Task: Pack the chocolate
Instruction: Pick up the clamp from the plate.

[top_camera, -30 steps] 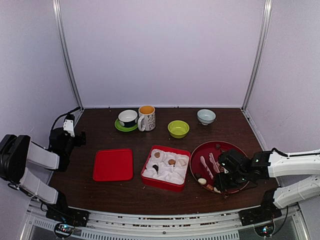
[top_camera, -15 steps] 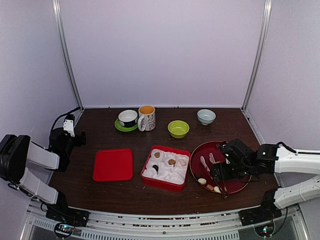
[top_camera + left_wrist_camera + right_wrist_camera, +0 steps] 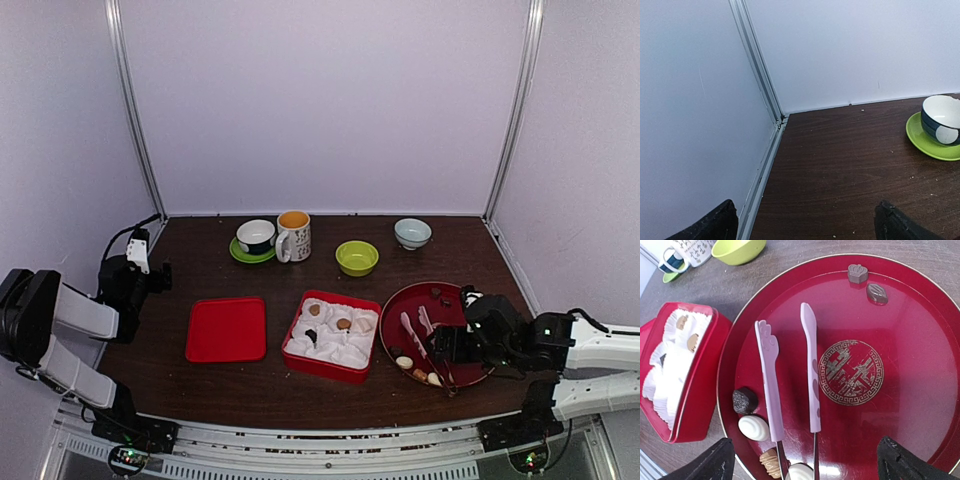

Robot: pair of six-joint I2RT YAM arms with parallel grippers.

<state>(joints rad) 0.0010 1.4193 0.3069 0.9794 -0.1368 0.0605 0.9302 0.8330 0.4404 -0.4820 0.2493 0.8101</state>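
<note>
Dark and cream chocolate [image 3: 754, 427] lies just beside the wide-open, empty right gripper [image 3: 805, 462].

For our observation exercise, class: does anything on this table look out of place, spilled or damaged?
Nothing looks spilled or damaged. One oddity: a pair of pink tongs lies on the red plate among the chocolates, their lower end crowding the sweets near its rim.

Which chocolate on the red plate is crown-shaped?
The brown one at the far rim of the red plate, beside the brown oval piece; the other four cluster at the near rim.
</note>
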